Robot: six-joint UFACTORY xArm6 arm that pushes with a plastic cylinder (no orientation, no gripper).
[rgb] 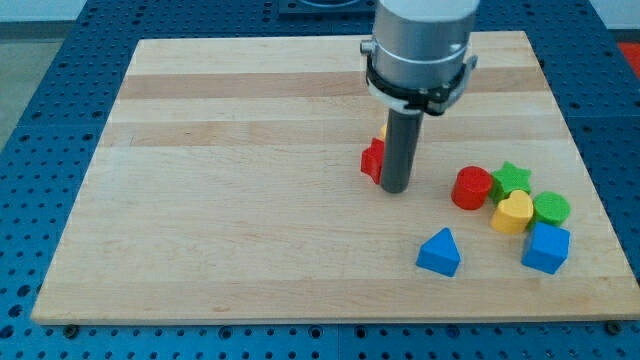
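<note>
My tip (395, 189) rests on the wooden board (250, 180) right of centre, touching or almost touching a red block (372, 160) on its left side; the rod hides part of that block, so its shape is unclear. A sliver of yellow or orange shows just behind the rod, above the red block. To the tip's right lies a cluster: a red cylinder (471, 187), a green star (512, 177), a yellow heart (513, 213), a green round block (551, 208) and a blue cube (546, 247). A blue triangle (440, 252) sits below and right of the tip.
The board lies on a blue perforated table (40, 110). The arm's grey body (420, 45) hangs over the board's top middle and hides what is behind it.
</note>
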